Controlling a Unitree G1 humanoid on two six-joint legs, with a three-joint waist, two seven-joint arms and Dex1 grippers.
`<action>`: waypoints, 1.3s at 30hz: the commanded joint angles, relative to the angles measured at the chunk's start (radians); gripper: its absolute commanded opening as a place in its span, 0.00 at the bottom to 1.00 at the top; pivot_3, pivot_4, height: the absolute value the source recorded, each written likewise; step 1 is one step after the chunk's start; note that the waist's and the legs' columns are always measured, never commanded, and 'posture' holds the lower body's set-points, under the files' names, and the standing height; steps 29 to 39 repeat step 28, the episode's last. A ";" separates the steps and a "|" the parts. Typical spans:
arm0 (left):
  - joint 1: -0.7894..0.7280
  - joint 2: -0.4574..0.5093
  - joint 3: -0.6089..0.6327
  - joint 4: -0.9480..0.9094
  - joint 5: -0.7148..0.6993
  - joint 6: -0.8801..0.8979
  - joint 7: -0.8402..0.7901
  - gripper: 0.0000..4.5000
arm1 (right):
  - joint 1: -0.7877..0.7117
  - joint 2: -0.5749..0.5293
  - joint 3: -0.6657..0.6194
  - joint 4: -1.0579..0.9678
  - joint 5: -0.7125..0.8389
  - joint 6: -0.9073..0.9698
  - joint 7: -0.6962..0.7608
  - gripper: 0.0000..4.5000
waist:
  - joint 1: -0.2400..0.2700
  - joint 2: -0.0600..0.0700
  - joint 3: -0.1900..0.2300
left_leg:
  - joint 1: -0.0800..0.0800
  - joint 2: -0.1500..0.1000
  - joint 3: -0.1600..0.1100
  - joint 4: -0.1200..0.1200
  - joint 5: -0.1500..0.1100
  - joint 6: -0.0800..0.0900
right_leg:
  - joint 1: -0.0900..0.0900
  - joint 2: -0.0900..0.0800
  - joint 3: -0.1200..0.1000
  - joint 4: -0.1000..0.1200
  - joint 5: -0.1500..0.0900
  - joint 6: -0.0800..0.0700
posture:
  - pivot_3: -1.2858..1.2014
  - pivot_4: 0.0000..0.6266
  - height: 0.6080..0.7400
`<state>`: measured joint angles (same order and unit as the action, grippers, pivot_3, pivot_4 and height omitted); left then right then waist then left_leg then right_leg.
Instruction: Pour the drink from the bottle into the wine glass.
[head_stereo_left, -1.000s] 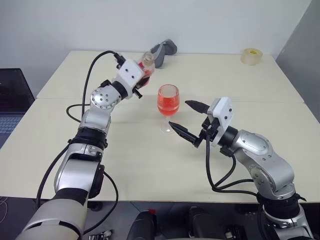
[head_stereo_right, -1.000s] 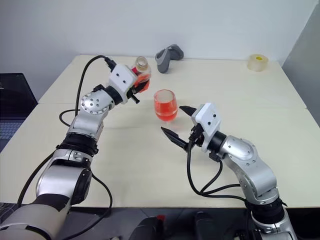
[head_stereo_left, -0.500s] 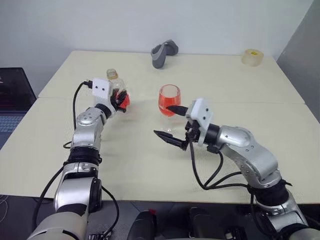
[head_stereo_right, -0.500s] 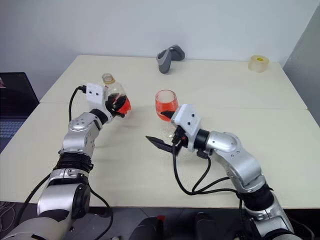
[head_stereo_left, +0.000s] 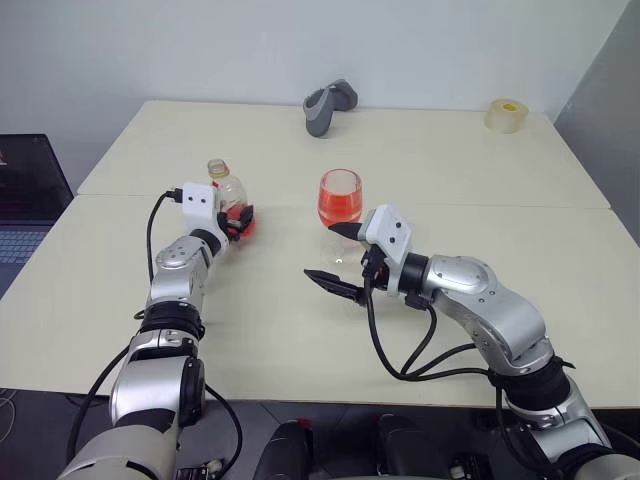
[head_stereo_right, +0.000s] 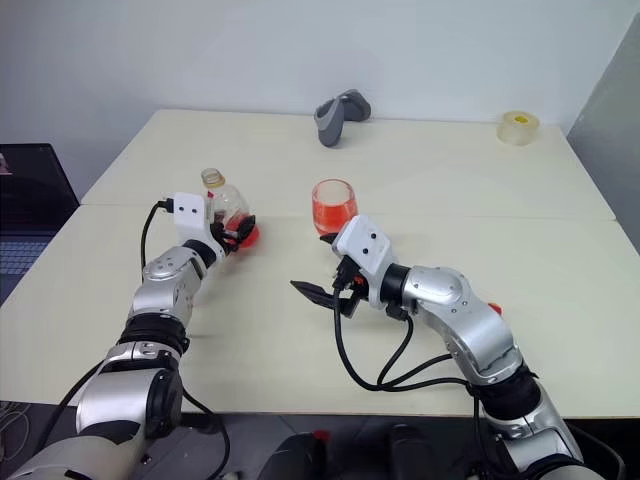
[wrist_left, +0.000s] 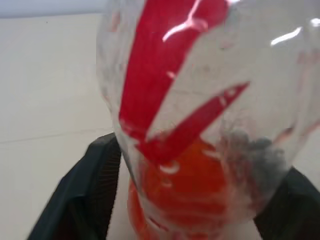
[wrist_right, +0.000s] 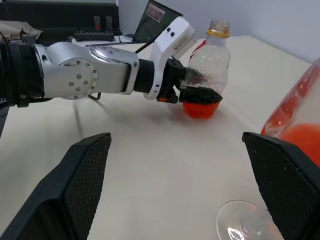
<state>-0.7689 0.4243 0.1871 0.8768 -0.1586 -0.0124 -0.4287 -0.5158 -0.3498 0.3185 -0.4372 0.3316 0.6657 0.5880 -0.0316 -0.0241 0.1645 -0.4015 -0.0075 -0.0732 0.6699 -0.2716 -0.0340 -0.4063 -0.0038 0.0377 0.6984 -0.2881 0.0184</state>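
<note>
Jaws over cream table

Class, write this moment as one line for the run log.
bottle: upright on table, left gripper around it | glass: holds drink | right gripper: open, empty

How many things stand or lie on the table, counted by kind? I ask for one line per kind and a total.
Bottle: 1
Wine glass: 1
Grey handheld device: 1
Roll of tape: 1
Total: 4
</note>
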 joint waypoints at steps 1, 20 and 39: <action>0.027 0.006 0.024 -0.067 -0.032 -0.015 -0.033 0.99 | 0.018 -0.008 -0.030 -0.070 0.013 0.005 -0.003 1.00 | 0.000 0.000 0.000 | 0.000 0.000 0.000 0.000 0.000 0.000 | 0.000 0.000 0.000 0.000 0.000 0.000 | 0.52 0.24 1.00; 0.606 -0.127 0.076 -0.974 -0.052 0.225 0.245 0.99 | 0.340 0.097 -0.291 0.137 -0.097 -0.364 -0.209 1.00 | 0.003 -0.001 -0.002 | 0.003 0.001 0.001 -0.004 0.000 0.000 | 0.002 0.000 0.003 0.000 0.000 0.000 | 0.52 0.24 1.00; 0.677 -0.124 0.056 -1.015 -0.025 0.216 0.247 0.99 | 0.267 0.189 -0.329 0.383 -0.164 -0.558 -0.306 1.00 | 0.003 -0.001 -0.002 | 0.004 0.001 0.003 -0.005 0.000 0.000 | 0.002 0.000 0.004 -0.001 0.000 0.000 | 0.52 0.24 1.00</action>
